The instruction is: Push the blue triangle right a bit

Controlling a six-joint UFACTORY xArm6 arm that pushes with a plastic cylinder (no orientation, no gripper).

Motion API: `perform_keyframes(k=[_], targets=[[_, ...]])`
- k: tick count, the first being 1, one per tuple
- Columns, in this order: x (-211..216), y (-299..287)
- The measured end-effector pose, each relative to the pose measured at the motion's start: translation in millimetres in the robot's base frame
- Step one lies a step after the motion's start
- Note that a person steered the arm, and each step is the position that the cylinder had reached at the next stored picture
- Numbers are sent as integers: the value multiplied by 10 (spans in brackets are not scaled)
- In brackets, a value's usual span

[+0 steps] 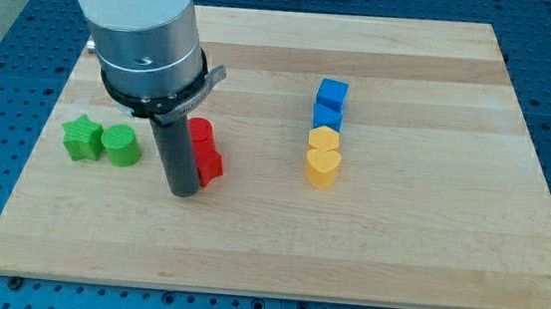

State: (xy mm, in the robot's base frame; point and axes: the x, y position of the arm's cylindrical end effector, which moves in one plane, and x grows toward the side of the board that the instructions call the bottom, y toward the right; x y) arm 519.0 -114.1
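Observation:
Two blue blocks stand right of the board's centre, one (332,91) above the other (327,116), and they touch. I cannot make out which of them is the triangle. Two yellow blocks continue the column below them, the upper (324,139) and a heart-shaped one (322,166). My tip (184,195) rests on the board far to the left of the blue blocks. It sits against the left side of two red blocks, one (200,131) above the other (211,165).
A green star (80,138) and a rounded green block (119,146) sit side by side near the board's left edge, left of my tip. The wooden board (417,247) lies on a blue perforated table.

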Motion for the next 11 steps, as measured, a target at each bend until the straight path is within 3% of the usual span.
perform_keyframes(k=[1,3,4,6,8,11], targets=[[22,121],[317,1031],[-360,993],[-871,952],[-1023,1106],[-1058,2218]])
